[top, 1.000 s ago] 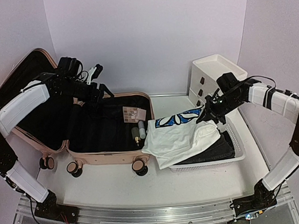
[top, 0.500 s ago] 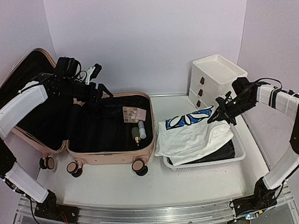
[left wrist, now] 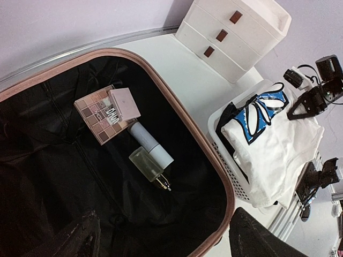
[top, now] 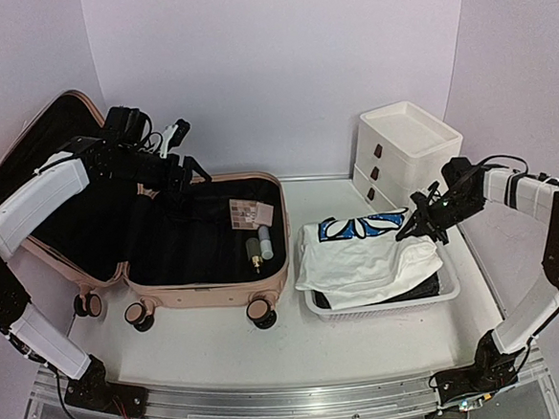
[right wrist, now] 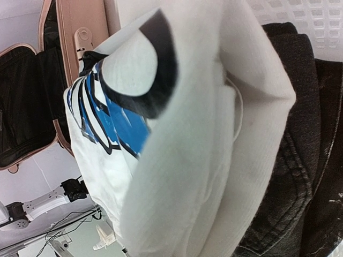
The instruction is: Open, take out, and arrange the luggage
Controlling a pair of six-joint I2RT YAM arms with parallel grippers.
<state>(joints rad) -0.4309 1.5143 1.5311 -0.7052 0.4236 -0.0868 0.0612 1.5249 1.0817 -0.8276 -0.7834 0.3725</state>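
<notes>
Your right claw (top: 432,216) is pressed together on the white T-shirt (top: 360,257), which overhangs the left rim of the basket (top: 382,308). Release there and it may slump onto the counter. Your left claw (top: 184,151) hangs spread over the luggage (top: 199,294), which lies open at the left.

Nothing legible right now, dark lettering across the eyeshadow palette (left wrist: 102,115) too blurred to read, blue-and-black print on the white shirt (left wrist: 278,142) spells no clear word.
</notes>
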